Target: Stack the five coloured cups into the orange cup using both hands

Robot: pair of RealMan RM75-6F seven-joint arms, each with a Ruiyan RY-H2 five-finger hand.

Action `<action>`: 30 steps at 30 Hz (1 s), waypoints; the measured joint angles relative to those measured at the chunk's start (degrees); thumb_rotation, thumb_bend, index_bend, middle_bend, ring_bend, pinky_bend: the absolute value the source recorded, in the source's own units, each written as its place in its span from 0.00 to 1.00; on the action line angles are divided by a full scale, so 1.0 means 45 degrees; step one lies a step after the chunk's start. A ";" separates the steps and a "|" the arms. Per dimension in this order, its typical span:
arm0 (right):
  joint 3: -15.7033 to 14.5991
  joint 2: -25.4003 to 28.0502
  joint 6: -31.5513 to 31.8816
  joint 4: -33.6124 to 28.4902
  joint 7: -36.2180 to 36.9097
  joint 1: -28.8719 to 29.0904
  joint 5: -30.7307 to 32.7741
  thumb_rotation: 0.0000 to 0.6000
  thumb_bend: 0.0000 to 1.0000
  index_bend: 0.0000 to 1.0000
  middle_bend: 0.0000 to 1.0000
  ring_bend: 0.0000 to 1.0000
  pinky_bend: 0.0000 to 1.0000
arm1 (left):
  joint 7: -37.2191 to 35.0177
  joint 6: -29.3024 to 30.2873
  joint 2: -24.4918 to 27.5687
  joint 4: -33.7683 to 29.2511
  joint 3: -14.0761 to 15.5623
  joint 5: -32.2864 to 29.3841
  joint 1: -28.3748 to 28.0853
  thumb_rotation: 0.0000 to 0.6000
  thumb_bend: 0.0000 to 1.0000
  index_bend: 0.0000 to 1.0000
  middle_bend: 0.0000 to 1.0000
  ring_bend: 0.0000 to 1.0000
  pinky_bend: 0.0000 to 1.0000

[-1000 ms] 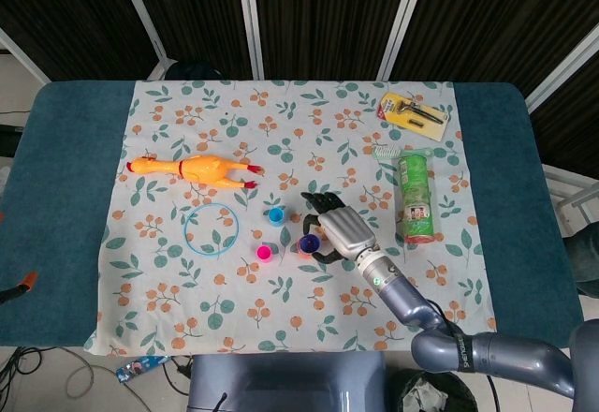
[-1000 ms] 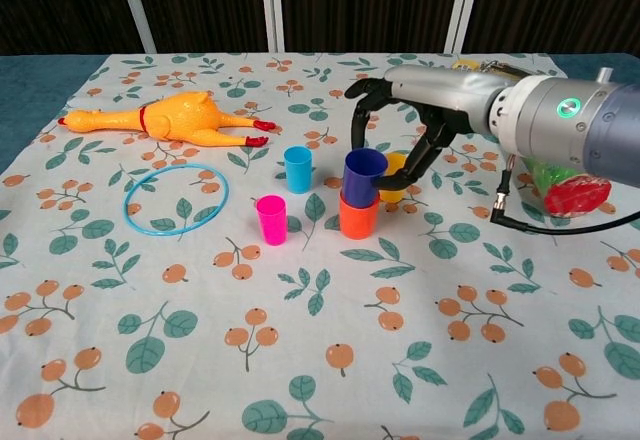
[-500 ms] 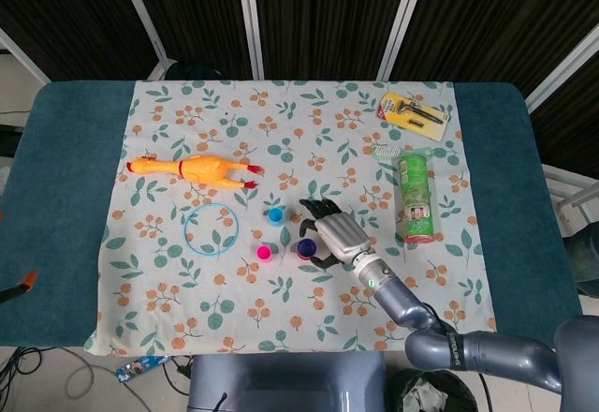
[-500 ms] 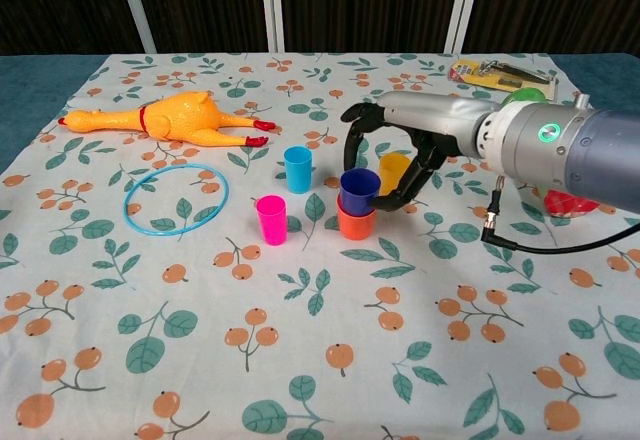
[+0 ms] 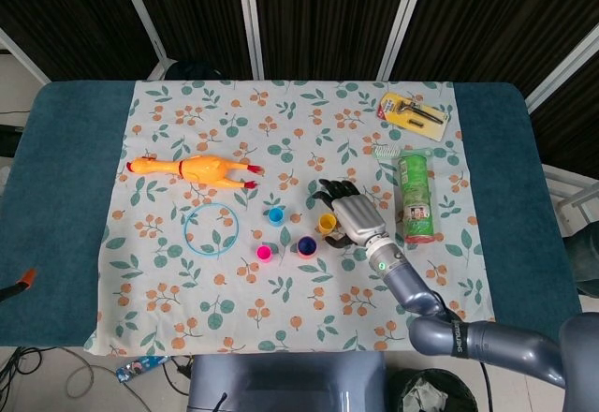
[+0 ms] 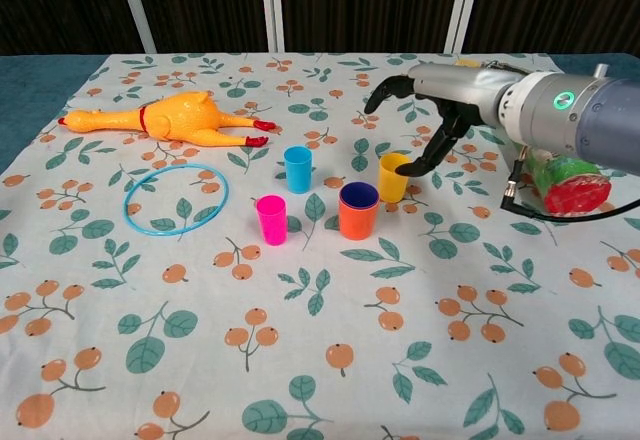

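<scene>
The orange cup [image 6: 358,222] stands mid-table with the dark blue cup [image 6: 358,196] nested deep inside it; the pair also shows in the head view as the dark blue cup [image 5: 306,245]. The yellow cup [image 6: 393,178] [image 5: 327,222] stands just right of it, the light blue cup [image 6: 298,169] [image 5: 275,213] to the left rear, and the pink cup [image 6: 271,219] [image 5: 264,253] to the left. My right hand [image 6: 442,98] [image 5: 356,216] hovers over the yellow cup with fingers spread, holding nothing; its thumb tip is at the cup's rim. My left hand is at the far left edge of the head view.
A rubber chicken [image 6: 170,118] and a blue ring [image 6: 176,199] lie on the left of the floral cloth. On the right, behind my arm, lie a green snack tube [image 5: 415,197] and a yellow tool pack [image 5: 413,115].
My right hand pushed the dark blue cup down into the orange cup, let it go, and moved right and back to above the yellow cup.
</scene>
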 measured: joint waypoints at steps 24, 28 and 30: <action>-0.0456 -0.0964 -0.0346 0.1830 0.0304 0.0256 0.0144 1.00 0.34 0.40 0.00 0.00 0.06 | 0.0107 0.0081 -0.0033 -0.0008 -0.0047 -0.0058 0.0016 1.00 0.17 0.08 0.03 0.00 0.00; -0.0445 -0.1075 -0.0381 0.2060 0.0382 0.0290 0.0119 1.00 0.34 0.44 0.00 0.00 0.06 | 0.0141 0.0045 -0.0040 -0.0016 -0.0044 -0.0080 0.0001 1.00 0.17 0.08 0.03 0.00 0.00; -0.0396 -0.1150 -0.0395 0.2169 0.0467 0.0319 0.0112 1.00 0.34 0.47 0.00 0.00 0.07 | 0.0153 0.0051 -0.0047 -0.0016 -0.0052 -0.0086 -0.0002 1.00 0.17 0.08 0.03 0.00 0.00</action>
